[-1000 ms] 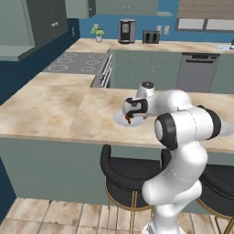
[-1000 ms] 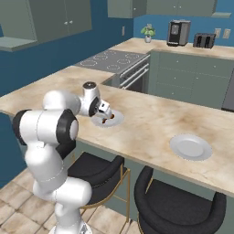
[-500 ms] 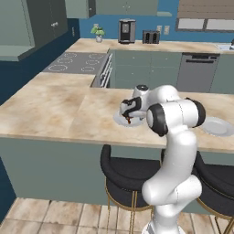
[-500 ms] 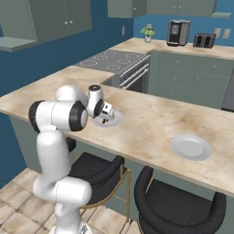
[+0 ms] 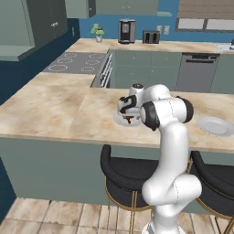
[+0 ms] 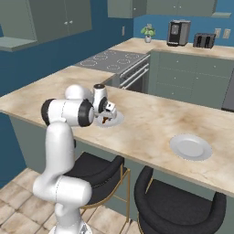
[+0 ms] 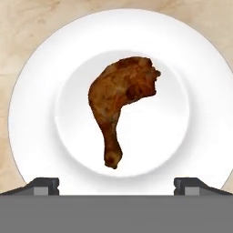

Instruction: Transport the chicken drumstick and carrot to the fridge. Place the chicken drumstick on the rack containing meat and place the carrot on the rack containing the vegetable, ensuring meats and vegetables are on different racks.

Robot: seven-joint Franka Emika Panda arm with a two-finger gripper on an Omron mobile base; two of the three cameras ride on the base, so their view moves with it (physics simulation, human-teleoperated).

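Lowered closer, hand [image 7: 116, 184], fingers apart, hovers over chicken drumstick [image 7: 120, 102]; plate [image 7: 41, 82] edges cropped.

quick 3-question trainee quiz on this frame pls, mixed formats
1. True or false: the chicken drumstick lies on a white plate.
2. The gripper is: A) shut on the drumstick B) open above it C) holding a carrot.
3. Fill in: a second, bare plate sits on the same ____.

Key: 1 true. 2 B: the finger tips stand wide apart, touching nothing. 3 counter.
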